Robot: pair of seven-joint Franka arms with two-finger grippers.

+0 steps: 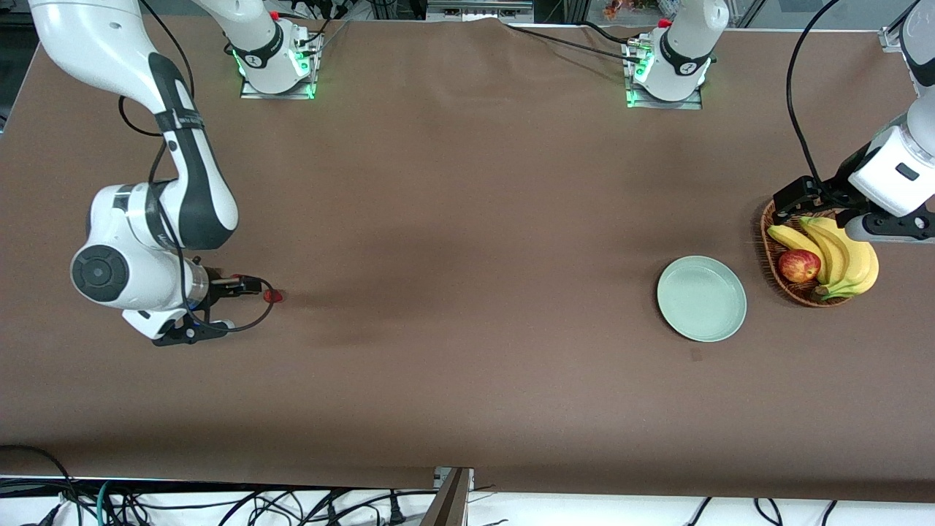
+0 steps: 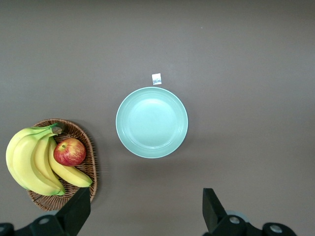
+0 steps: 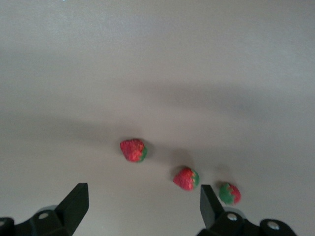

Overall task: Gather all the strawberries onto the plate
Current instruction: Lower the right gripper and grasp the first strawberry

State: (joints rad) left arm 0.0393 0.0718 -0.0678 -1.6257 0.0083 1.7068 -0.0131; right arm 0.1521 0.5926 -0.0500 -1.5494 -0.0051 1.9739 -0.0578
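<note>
- Right gripper (image 3: 140, 204): fingers (image 3: 75, 201) are standing wide apart with nothing between them; it is hanging low over the table at the right arm's end.
- Three strawberries are lying on the brown cloth (image 1: 467, 241) under that gripper: first strawberry (image 3: 133, 150), second strawberry (image 3: 186, 178), third strawberry (image 3: 230, 193). All apart from each other and from the fingers.
- Front view is showing only one strawberry (image 1: 272, 296), just beside the right wrist; the other two are probably hidden by the arm.
- Left gripper (image 2: 145, 211): fingers (image 2: 211, 206) are also spread, holding nothing; it is hovering over the basket (image 1: 768, 241), waiting.
- Plate (image 1: 702, 298) is sitting empty at the left arm's end, just beside the basket, well apart from the strawberries.
- Basket is holding bananas (image 1: 840, 256) and an apple (image 1: 798, 266).
</note>
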